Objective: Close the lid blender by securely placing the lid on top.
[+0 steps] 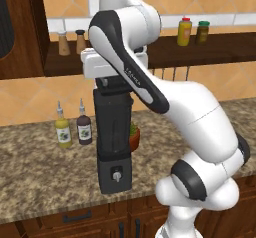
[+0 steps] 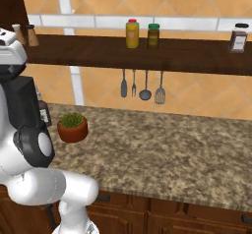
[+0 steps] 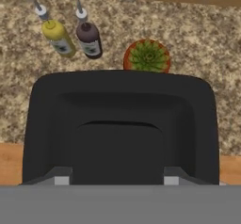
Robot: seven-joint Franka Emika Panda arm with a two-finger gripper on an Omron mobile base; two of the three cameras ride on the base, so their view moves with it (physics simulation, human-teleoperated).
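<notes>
The blender (image 1: 114,147) stands upright on the speckled stone desk (image 1: 40,172), near the front edge, its dark jar tapering down to the boxy black base with the little silver knob facing out. Right at the jar's top sits the lid (image 3: 121,124), a flat black square as wide as the rim, and in the hand view we look straight down on it. Whether it is fully seated on the rim or a touch above, the frames do not settle. The pincer (image 1: 114,84) is directly over the jar, pointing down, its fingers drawn in and pinching the lid; the fingertips themselves are hidden by the arm's white wrist in the left base view.

Just behind the blender, a small potted plant (image 3: 147,56) in a terracotta pot peeks out, close beside the jar. To the left of it stand two bottles, a yellow bottle (image 1: 63,129) and a dark bottle (image 1: 84,127), side by side and apart from the blender. Up on the wooden shelf (image 2: 147,51) sit a yellow jar (image 2: 132,33) and a green-lidded jar (image 2: 153,36), and below it hang four utensils (image 2: 141,85) against the tiled wall.
</notes>
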